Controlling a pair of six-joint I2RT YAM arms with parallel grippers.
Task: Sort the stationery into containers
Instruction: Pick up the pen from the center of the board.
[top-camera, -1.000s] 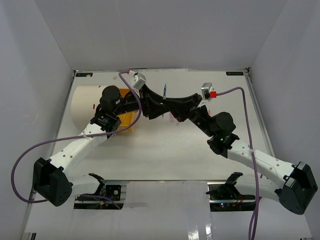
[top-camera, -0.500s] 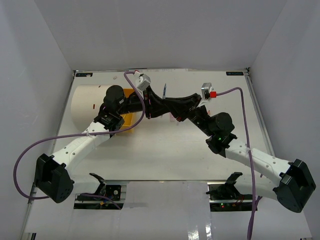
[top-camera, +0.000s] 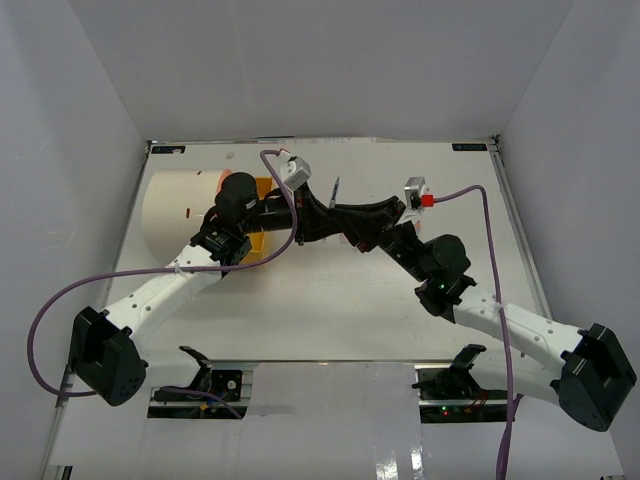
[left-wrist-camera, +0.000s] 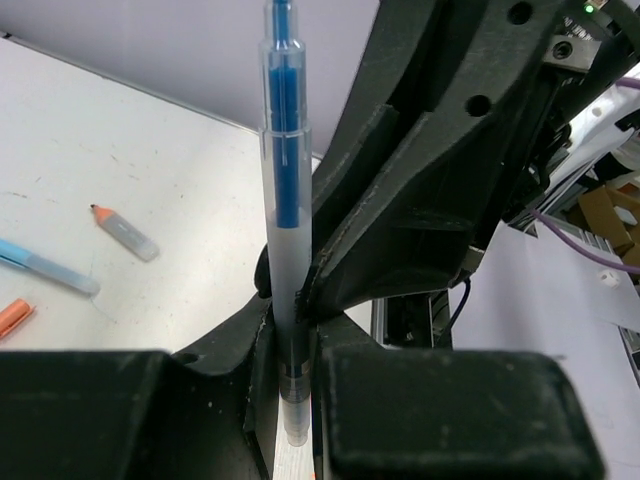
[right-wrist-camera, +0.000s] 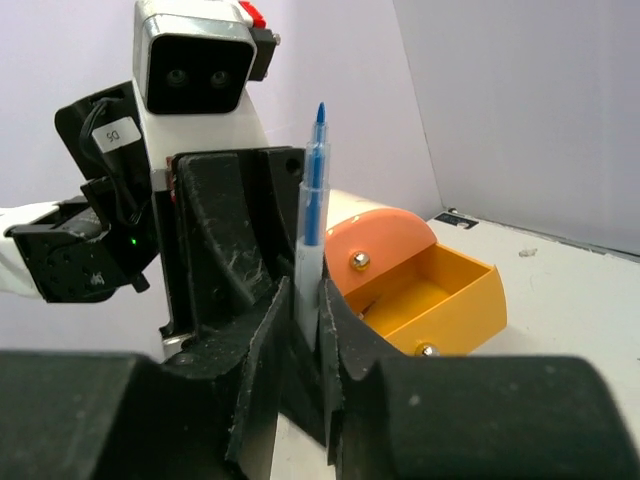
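Blue-inked clear pen (left-wrist-camera: 283, 200) pinched by left gripper (left-wrist-camera: 290, 345) and right gripper (right-wrist-camera: 301, 312) together: handover. Next, release one, carry to orange drawer (right-wrist-camera: 478, 300).

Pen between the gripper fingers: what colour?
Blue pen with a translucent barrel; the left wrist view shows it best.

Both arms stretch forward from their bases and bend inward at the elbow, meeting in the middle. The left arm (top-camera: 165, 288) angles up and to the right. The right arm (top-camera: 505, 322) angles up and to the left. The left jaws and right jaws face each other, nearly interlocked, and each pair is closed narrowly on the same upright pen (left-wrist-camera: 283, 200).
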